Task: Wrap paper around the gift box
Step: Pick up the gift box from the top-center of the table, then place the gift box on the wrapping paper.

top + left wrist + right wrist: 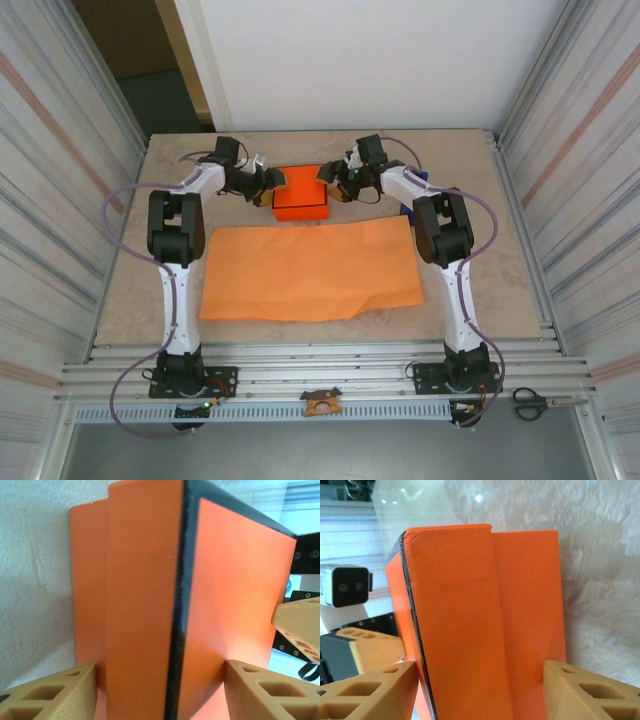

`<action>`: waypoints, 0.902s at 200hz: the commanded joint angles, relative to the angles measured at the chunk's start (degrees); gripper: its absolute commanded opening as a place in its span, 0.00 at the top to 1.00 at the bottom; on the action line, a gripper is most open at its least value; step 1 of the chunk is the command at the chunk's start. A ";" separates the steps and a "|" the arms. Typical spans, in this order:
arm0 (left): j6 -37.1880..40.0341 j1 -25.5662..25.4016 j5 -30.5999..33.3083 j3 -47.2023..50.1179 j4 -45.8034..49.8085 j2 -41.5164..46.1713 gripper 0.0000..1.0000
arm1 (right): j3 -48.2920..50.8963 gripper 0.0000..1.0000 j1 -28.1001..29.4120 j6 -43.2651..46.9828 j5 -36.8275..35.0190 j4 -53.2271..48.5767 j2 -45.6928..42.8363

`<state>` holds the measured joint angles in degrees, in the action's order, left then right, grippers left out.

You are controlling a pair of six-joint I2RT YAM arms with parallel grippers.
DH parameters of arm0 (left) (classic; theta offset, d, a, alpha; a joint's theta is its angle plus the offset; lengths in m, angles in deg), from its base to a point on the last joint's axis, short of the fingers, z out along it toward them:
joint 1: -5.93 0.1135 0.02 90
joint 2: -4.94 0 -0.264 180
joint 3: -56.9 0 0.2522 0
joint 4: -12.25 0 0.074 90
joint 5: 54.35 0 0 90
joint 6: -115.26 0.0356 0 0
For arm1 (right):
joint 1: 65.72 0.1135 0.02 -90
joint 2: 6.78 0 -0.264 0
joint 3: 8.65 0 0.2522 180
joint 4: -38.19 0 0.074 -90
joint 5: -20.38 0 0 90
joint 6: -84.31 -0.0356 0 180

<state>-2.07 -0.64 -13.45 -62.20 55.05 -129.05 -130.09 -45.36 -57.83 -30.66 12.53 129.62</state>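
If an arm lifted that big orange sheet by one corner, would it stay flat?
Probably not: the paper looks thin and shows creases, so it would likely droop. Lying loose on the table, it might slide or buckle when pushed.

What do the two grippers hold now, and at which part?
The gift box lies between the jaws of both: left gripper at its left end, right gripper at its right end. Whether they clamp it cannot be told.

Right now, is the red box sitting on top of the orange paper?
No, the box sits just past the far edge of the paper, not on top of it.
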 commanded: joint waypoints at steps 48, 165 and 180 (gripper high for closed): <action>-4.23 -2.40 -5.71 3.07 -3.37 8.55 0.37 | 3.05 0.36 2.12 -1.77 5.53 0.24 -10.68; -5.16 -9.15 1.65 36.39 -8.29 35.78 0.36 | 35.78 0.36 6.68 -3.12 1.39 5.66 -33.57; -6.07 -10.44 2.72 40.71 -9.95 37.98 0.36 | 39.53 0.36 7.77 -3.50 0.49 6.78 -35.82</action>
<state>-6.88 -7.30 -9.03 -26.51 50.07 -95.92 -94.81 -41.28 -59.69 -32.38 16.20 98.59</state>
